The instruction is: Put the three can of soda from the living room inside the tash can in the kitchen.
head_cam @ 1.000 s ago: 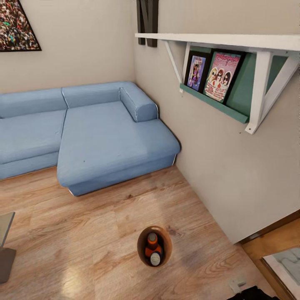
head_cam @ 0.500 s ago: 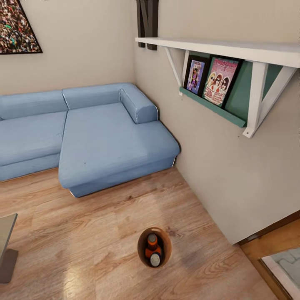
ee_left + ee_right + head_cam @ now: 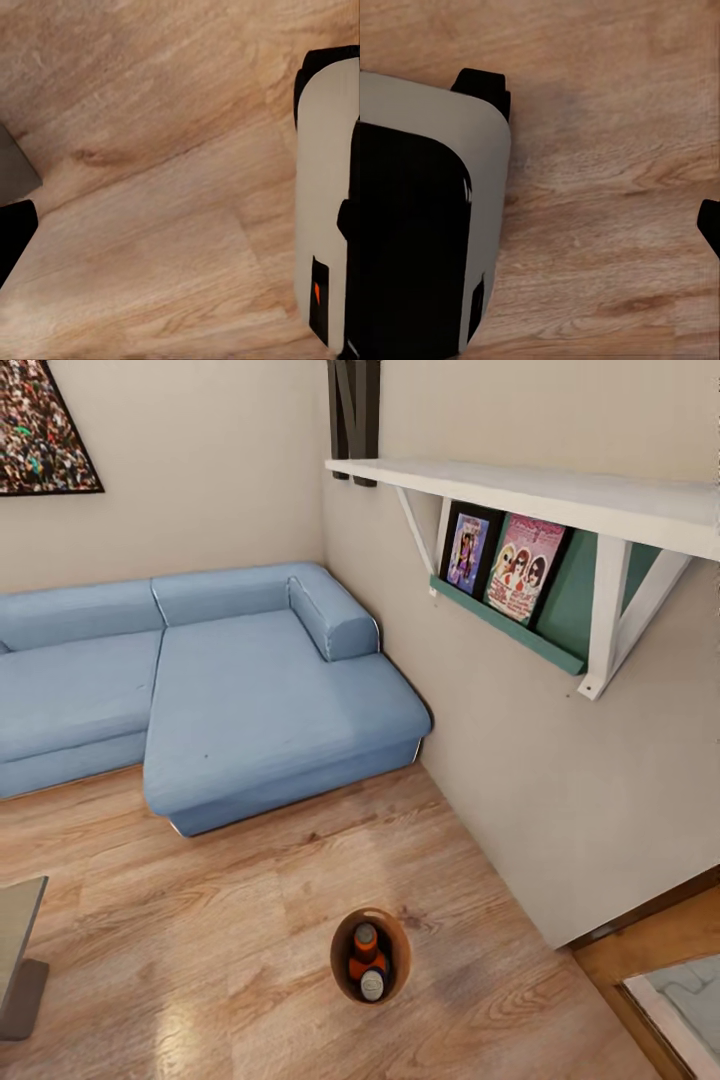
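Cans (image 3: 366,958) are sitting inside the trash can (image 3: 343,945) on the wood floor (image 3: 200,960). Neither gripper is gripping anything

Setting: a home living room. A blue corner sofa (image 3: 210,690) fills the left and centre of the frame against plain beige walls. A framed picture (image 3: 45,425) hangs at upper left. A white wall shelf (image 3: 540,495) at upper right sits above two framed prints (image 3: 500,555). Warm wood floor (image 3: 200,950) covers the lower frame.

Grainy wood floor (image 3: 250,920) with soft sheen, matt blue cloth sofa (image 3: 230,690), wood-lined bucket (image 3: 371,955).
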